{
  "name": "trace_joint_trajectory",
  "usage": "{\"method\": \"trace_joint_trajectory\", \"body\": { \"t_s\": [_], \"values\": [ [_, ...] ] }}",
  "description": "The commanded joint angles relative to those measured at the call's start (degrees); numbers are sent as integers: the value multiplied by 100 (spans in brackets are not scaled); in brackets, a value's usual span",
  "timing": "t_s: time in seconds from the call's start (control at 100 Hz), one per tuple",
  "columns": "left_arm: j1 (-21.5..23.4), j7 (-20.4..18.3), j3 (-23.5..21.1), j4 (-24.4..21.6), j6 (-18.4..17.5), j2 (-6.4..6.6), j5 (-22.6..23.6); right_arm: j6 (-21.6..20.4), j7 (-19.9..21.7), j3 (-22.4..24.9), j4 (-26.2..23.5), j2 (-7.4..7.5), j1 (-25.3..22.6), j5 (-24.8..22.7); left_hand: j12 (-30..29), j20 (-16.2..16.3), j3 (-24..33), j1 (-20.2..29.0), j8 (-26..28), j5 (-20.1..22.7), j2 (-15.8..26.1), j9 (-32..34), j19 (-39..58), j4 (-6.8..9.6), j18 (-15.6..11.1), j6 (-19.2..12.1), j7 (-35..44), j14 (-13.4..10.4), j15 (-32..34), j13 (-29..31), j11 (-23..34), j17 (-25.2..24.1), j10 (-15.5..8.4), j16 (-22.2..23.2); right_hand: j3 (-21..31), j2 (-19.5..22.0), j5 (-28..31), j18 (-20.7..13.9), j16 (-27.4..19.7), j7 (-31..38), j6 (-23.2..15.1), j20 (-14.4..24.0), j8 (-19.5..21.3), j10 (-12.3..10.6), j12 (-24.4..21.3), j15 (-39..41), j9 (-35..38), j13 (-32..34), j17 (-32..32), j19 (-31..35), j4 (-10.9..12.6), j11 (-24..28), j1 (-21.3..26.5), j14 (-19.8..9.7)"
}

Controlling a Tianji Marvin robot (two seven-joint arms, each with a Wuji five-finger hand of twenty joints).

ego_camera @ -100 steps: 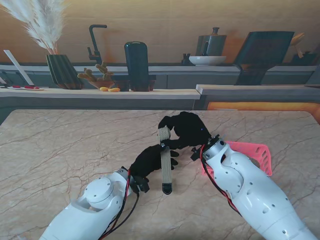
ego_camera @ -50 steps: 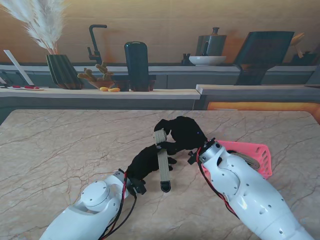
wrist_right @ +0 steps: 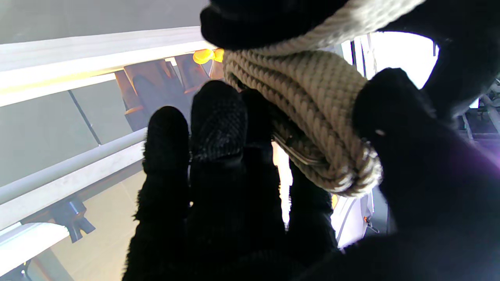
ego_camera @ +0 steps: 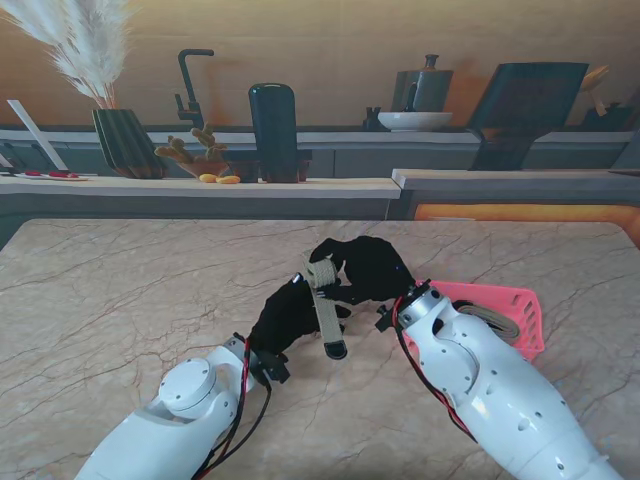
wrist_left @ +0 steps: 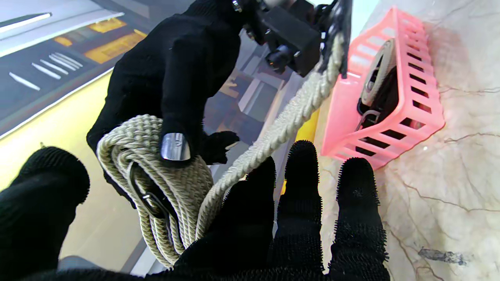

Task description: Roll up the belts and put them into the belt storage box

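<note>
A beige woven belt [ego_camera: 324, 296] is held above the table middle, partly rolled at its far end, its loose tail with a dark tip hanging toward me. My right hand [ego_camera: 366, 268] is shut on the roll [wrist_right: 308, 113], thumb and fingers around it. My left hand [ego_camera: 287, 316] is part open beside the strap just under the roll [wrist_left: 156, 171]. The pink slotted storage box [ego_camera: 520, 310] lies to the right, behind my right forearm. A rolled belt [wrist_left: 377, 84] sits inside the box [wrist_left: 390, 128].
A counter at the back carries a vase with pampas grass [ego_camera: 125, 140], a dark tall container [ego_camera: 273, 130], a bowl [ego_camera: 414, 121] and a kettle. The marble table [ego_camera: 120, 300] spreads to the left.
The roll at the belt's far end has grown and the hanging tail is shorter. My left hand has risen closer to the roll, and both hands shifted slightly left.
</note>
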Motion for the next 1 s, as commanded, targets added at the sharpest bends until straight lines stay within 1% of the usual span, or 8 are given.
{"method": "trace_joint_trajectory", "body": {
  "t_s": [0.0, 0.23, 0.44, 0.58, 0.66, 0.72, 0.84, 0.99],
  "values": [
    [-23, -5, -34, -254, -89, -88, -7, -36, 85, -116, 203, 21, -93, -75, -94, 65, -265, -67, -29, 46, 72, -94, -42, -44, 7, -1787, -86, -162, -32, -47, -132, -1, -200, 55, 745, 425, 1257, -26, -47, 1291, -904, -93, 374, -135, -17, 22, 75, 60, -82, -27, 229, 126, 578, -128],
    [56, 103, -68, -383, -75, -127, -238, -101, 248, -244, 345, 62, -49, -99, -48, 47, -493, 623, -17, -95, -264, -13, -5, 13, -85, -1825, -18, -259, 16, 76, -23, 119, -255, 46, 722, 198, 935, 236, -88, 1092, -612, -50, 489, 7, 55, -27, -328, -421, -509, -51, 238, 170, 29, 105],
    [123, 436, -63, -507, -137, -172, -259, -153, 335, -278, 355, 115, -56, -222, 97, 87, -791, 1427, 148, -274, -376, 133, 193, 266, -257, -1941, 309, -388, 233, 284, 263, 296, -410, 125, 538, 38, 599, 314, -168, 888, -466, 10, 583, 79, 60, -163, -651, -815, -827, -72, 257, 74, -11, 169],
    [155, 447, -92, -545, -106, -177, -335, -172, 469, -313, 336, 170, -55, -343, 129, 114, -674, 1734, 169, -351, -484, 168, 290, 347, -341, -2027, 371, -436, 314, 370, 326, 412, -462, 151, 550, 4, 532, 330, -305, 129, -191, 66, 1110, 131, 91, -322, -968, -1061, -993, -189, 386, -58, -203, 149],
    [156, 441, -95, -546, -124, -172, -321, -158, 580, -330, 302, 201, -59, -392, 168, 91, -507, 1994, 200, -436, -539, 169, 308, 456, -433, -2073, 466, -499, 343, 421, 384, 516, -529, 151, 650, 2, 505, 315, -334, -384, 10, 106, 1508, 160, 96, -443, -1154, -1203, -1072, -283, 700, -135, -380, 134],
    [163, 397, -116, -555, -115, -161, -332, -142, 599, -337, 288, 226, -56, -481, 209, 87, -294, 2427, 223, -482, -520, 185, 364, 572, -484, -2108, 547, -520, 409, 496, 446, 639, -574, 182, 720, 28, 430, 309, -350, -581, 125, 117, 1701, 182, 95, -502, -1279, -1274, -1093, -318, 968, -177, -501, 124],
    [157, 236, -144, -546, -94, -112, -236, -64, 651, -299, 231, 243, -90, -524, 296, 68, -156, 3519, 244, -610, -231, 210, 482, 819, -639, -2162, 738, -622, 540, 658, 557, 876, -670, 267, 661, 31, 177, 286, -359, -823, 288, 119, 1771, 257, 92, -552, -1593, -1433, -1158, -374, 983, -239, -539, 122],
    [120, -2, -161, -485, -64, -60, -142, 26, 663, -177, 110, 258, -179, -587, 374, 46, -81, 4207, 182, -875, 28, 55, 452, 993, -780, -2345, 770, -667, 616, 665, 582, 993, -783, 402, 596, 56, -105, 253, -342, -1042, 433, 137, 1802, 350, 93, -519, -1964, -1549, -1196, -399, 991, -282, -567, 95]
  ]
}}
